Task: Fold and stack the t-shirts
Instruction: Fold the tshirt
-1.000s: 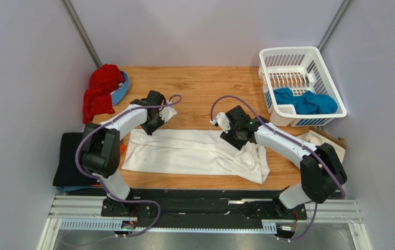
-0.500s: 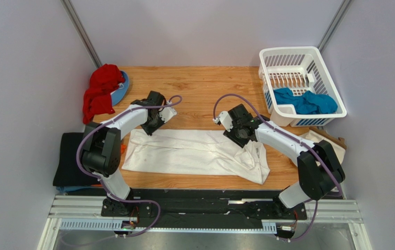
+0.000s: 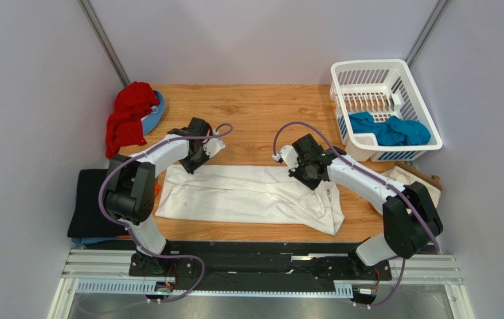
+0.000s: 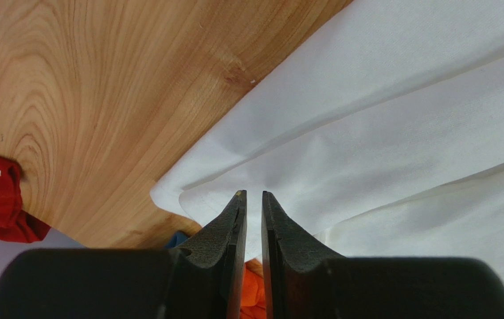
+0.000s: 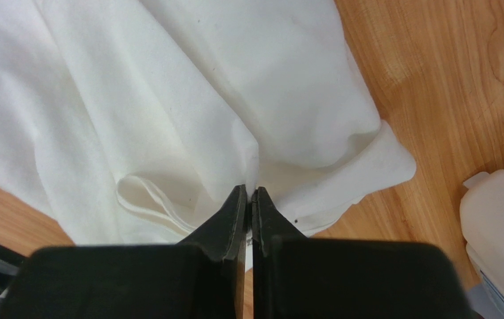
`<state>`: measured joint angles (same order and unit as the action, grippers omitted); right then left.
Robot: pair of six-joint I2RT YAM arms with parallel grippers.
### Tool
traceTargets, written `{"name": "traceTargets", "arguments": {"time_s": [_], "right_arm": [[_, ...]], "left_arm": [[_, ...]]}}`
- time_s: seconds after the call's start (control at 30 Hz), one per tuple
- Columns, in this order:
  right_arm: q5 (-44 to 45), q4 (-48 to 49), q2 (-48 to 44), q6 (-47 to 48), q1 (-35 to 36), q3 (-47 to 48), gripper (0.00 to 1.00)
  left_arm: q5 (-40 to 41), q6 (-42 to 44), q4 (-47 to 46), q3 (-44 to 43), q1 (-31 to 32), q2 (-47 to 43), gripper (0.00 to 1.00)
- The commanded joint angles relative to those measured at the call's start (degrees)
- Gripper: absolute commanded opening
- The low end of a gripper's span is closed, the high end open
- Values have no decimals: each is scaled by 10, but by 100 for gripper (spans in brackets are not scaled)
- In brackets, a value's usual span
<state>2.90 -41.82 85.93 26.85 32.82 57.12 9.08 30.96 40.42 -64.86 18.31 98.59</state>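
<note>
A white t-shirt (image 3: 234, 196) lies folded into a long strip across the wooden table. A small dark print shows near its right end. My left gripper (image 3: 190, 161) is nearly shut above the shirt's far left corner, and in the left wrist view the cloth (image 4: 401, 119) lies unpinched beneath the fingertips of the gripper (image 4: 253, 194). My right gripper (image 3: 314, 181) is shut on a bunched fold near the shirt's right end, and in the right wrist view the cloth (image 5: 134, 100) is pulled into the tips of the gripper (image 5: 250, 191). A black shirt (image 3: 91, 203) lies at the left edge. A bit of orange shirt (image 3: 158, 190) shows beside it. A teal shirt (image 3: 387, 129) is in the basket.
A white plastic basket (image 3: 367, 70) stands at the back right. A red cloth (image 3: 128, 116) lies on a blue disc at the back left. A cream bag (image 3: 415, 179) lies at the right edge, behind my right arm.
My right gripper has just closed on the bunched fold near the shirt's right end. My left gripper has barely moved.
</note>
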Motion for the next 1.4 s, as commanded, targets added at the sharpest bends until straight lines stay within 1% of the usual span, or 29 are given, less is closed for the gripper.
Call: {"name": "traceTargets", "arguments": {"time_s": [0.0,0.03,0.13,0.23,0.37,0.73,0.8,0.83,0.87,0.93,0.97,1.03,1.07,1.13,1.23,1.37], "right_arm": [[-20,-69,-62,5,16,35,3],[-50,-90,-76,6,20,42,3],[-80,-126,-91,5,36,54,3],[-96,-140,-103,5,61,56,3],[-113,-142,-109,3,97,55,3],[-122,-121,-60,-5,194,57,4],[-112,-119,-48,-6,203,60,9],[-111,-121,-39,-4,204,60,14],[-111,-122,-38,-4,206,62,26],[-107,-122,-39,-4,214,59,37],[-105,-121,-46,-5,215,59,51],[-78,-112,-57,-5,216,55,55],[-62,-108,-68,-6,215,53,59],[-4,-98,-78,0,214,43,61],[47,-85,-92,-4,198,33,62],[96,-59,-97,-8,153,11,61]], "left_arm": [[3,9,-11,-7,2,5,22],[3,9,-10,-10,2,6,22],[7,8,-5,-22,2,13,22],[8,8,-1,-27,2,18,21],[16,8,1,-30,2,20,21],[37,16,-4,-24,1,25,19],[37,16,-4,-26,1,27,19],[38,16,-4,-26,1,30,19],[38,16,-5,-26,1,29,19],[40,17,-7,-24,1,30,19],[42,17,-8,-23,1,32,19],[43,18,-10,-19,1,31,19],[43,18,-11,-19,1,32,19],[43,18,-14,-18,1,33,19],[38,17,-14,-18,1,35,19],[35,15,-16,-19,1,40,19]]}}
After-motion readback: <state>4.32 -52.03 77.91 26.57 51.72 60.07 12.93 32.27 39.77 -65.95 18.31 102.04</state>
